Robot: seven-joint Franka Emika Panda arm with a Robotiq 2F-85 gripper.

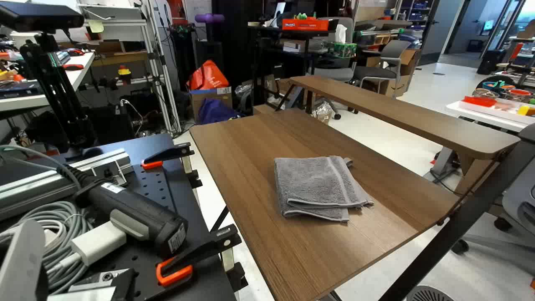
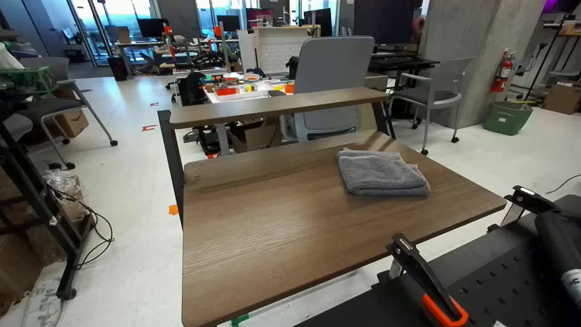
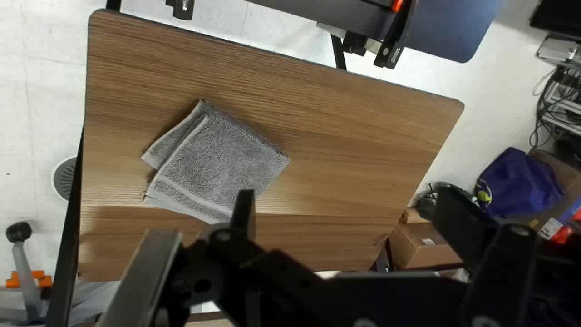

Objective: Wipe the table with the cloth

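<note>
In the wrist view I had the gripper point(image 3: 347, 200) with its jaws released and spread wide apart, wood grain showing in the gap between the fingers point(image 3: 244, 213). The cloth point(image 1: 313, 179) lay folded on the table point(image 1: 250, 142), its layered edges facing the near side in an exterior view. With a narrow brown board point(image 2: 281, 106) raised along the table's far side, an exterior view put the cloth on the right and toward that board. On my wrist view it sat in the left half of the tabletop, and one finger crossed in front of its near edge. A black bench point(image 1: 142, 146) stood to the left in an exterior view, a strip of floor between it and the table; two clamps point(image 1: 207, 247) sat along its edge, and a black device point(image 1: 129, 207) with a cable lay on top.
</note>
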